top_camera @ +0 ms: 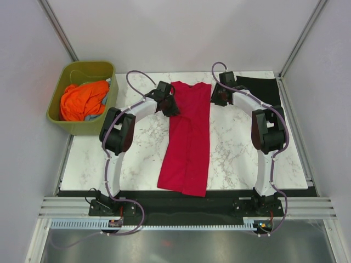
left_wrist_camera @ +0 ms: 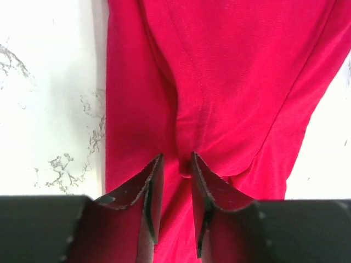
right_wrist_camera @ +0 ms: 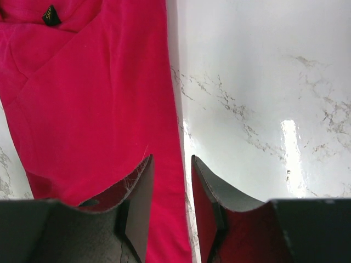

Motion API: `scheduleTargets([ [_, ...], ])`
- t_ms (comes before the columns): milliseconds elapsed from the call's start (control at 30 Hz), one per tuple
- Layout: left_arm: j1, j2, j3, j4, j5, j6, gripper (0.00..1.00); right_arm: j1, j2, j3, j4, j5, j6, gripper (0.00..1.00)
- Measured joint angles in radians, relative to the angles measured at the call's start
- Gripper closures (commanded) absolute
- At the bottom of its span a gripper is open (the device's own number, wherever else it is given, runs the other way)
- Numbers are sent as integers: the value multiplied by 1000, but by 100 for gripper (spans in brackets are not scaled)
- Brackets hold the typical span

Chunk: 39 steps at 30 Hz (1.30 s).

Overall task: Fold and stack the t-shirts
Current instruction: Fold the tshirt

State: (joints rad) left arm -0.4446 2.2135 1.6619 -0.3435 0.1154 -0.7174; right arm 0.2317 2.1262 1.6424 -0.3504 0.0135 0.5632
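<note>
Mid-fold: crimson t-shirt (top_camera: 188, 137) lying lengthwise-folded at counter (top_camera: 236, 153) centre, black t-shirt (top_camera: 260, 87) far right. Left end effector (top_camera: 167, 104) and right end effector (top_camera: 219, 97) flanking collar end, jaws apart, holding nothing. Next, probably: pinching both corners, folding toward hem.

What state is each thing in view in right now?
Red t-shirt: folded into a long strip, lying flat.
Black t-shirt: lying flat, far right.
Olive tub: holds orange cloth.
Left gripper: open, over red t-shirt.
Right gripper: open, at its right edge.
</note>
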Motion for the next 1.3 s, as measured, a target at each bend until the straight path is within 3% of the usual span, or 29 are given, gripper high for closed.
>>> scheduleTargets([
  [167, 3, -3, 0, -27, 1, 6, 64, -2, 23, 27, 5, -11, -27, 58],
  [400, 57, -66, -1, -85, 45, 24, 64, -30, 174, 157, 37, -51, -46, 59],
  [500, 92, -108, -18, -90, 66, 36, 63, -47, 231, 210, 59, -80, -47, 69],
  [633, 123, -159, -63, -97, 79, 51, 62, -65, 293, 275, 87, -122, -48, 97],
  [667, 125, -174, -79, -99, 81, 53, 62, -69, 308, 294, 95, -133, -51, 100],
  [1200, 123, -443, -461, -110, 151, 65, 63, -105, 509, 617, 93, -206, -43, 100],
  [1300, 120, -514, -541, -110, 161, 69, 62, -111, 512, 630, 93, -212, -34, 84],
])
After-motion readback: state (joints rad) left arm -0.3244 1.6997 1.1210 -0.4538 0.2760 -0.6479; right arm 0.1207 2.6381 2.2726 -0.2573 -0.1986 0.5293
